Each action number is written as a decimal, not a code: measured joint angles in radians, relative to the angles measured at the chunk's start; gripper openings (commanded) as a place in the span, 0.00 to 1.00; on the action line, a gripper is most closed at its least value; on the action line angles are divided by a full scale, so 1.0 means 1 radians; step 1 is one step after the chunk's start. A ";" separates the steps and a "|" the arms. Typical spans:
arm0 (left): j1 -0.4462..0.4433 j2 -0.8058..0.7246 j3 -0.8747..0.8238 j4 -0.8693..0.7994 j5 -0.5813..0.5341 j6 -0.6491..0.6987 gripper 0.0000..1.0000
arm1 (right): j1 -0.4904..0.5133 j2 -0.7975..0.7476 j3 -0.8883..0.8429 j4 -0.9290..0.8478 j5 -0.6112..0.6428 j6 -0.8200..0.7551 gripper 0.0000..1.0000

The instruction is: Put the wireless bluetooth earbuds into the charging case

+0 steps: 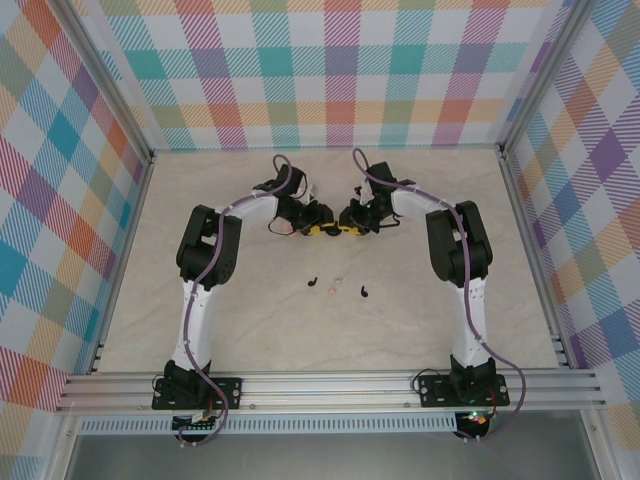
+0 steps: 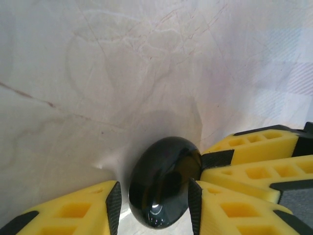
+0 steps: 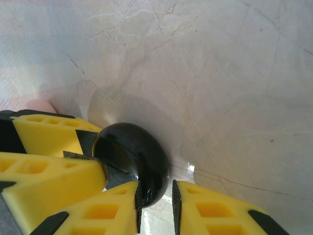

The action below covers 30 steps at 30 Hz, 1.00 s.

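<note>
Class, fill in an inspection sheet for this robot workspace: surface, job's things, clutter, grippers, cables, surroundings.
Surface: pale marbled table with faint veins.
Job's things: glossy black rounded shell, seemingly the charging case, at mid-table; one earbud and other earbud lie loose and apart, nearer the bases.
Clutter: pale pink rounded thing beyond the fingers, unidentified.
Grippers: left gripper and right gripper face each other, both part open at the shell.
Cables: purple cables run along both arms, away from the earbuds.
Surroundings: plaid walls, aluminium frame.
</note>
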 measured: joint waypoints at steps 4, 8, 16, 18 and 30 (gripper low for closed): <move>0.002 0.004 -0.027 0.066 0.045 -0.035 0.41 | 0.000 0.006 0.004 0.003 -0.008 0.000 0.26; 0.013 0.004 -0.053 0.123 0.089 -0.077 0.41 | -0.001 0.011 0.006 0.008 -0.019 0.001 0.26; 0.020 0.003 -0.083 0.188 0.120 -0.118 0.39 | -0.006 0.016 0.006 0.023 -0.033 0.015 0.26; 0.020 0.003 -0.085 0.193 0.119 -0.124 0.38 | -0.006 0.017 0.006 0.026 -0.034 0.016 0.26; 0.015 0.003 -0.090 0.202 0.114 -0.124 0.35 | -0.008 0.017 0.006 0.030 -0.035 0.020 0.26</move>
